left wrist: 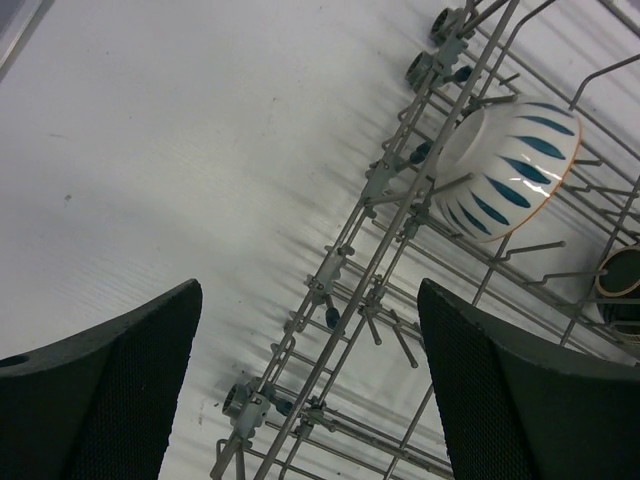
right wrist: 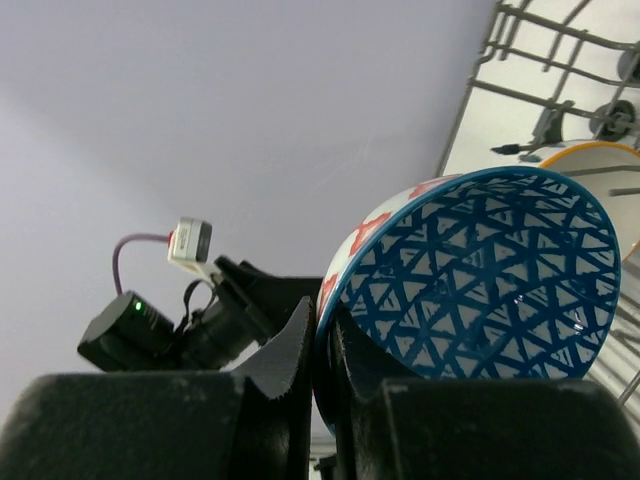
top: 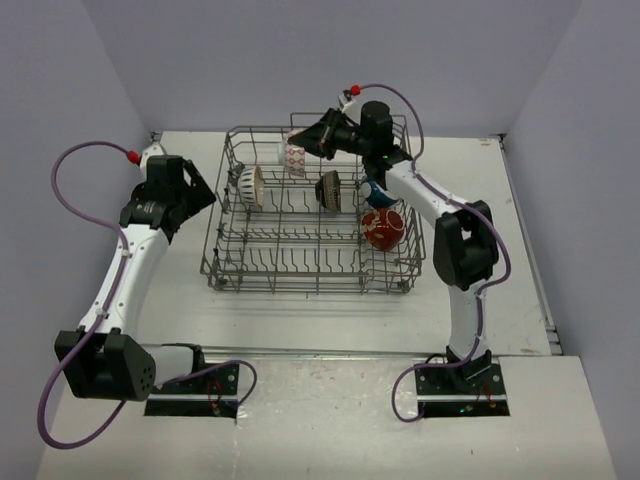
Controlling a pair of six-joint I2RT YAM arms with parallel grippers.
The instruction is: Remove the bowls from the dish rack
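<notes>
The grey wire dish rack [top: 310, 262] stands mid-table. My right gripper [top: 312, 141] is shut on the rim of the blue-red patterned bowl [top: 293, 158] and holds it over the rack's back part. In the right wrist view the rim sits between the fingers [right wrist: 325, 340], with the bowl's [right wrist: 470, 280] blue lattice inside facing the camera. Still in the rack are the striped bowl [top: 250, 186], the dark brown bowl [top: 329, 190], the teal-white bowl [top: 377, 193] and the red patterned bowl [top: 383, 228]. My left gripper [top: 203, 193] is open and empty, just outside the rack's left side. Its wrist view shows the striped bowl [left wrist: 505, 165] beyond the rack wires [left wrist: 340, 290].
The rack's raised wire sides and upright tines surround the bowls. Bare white table [top: 300, 315] lies in front of the rack and to its left [left wrist: 150, 150]. Walls close the table at the back and sides. The left arm [right wrist: 170, 320] shows behind the held bowl.
</notes>
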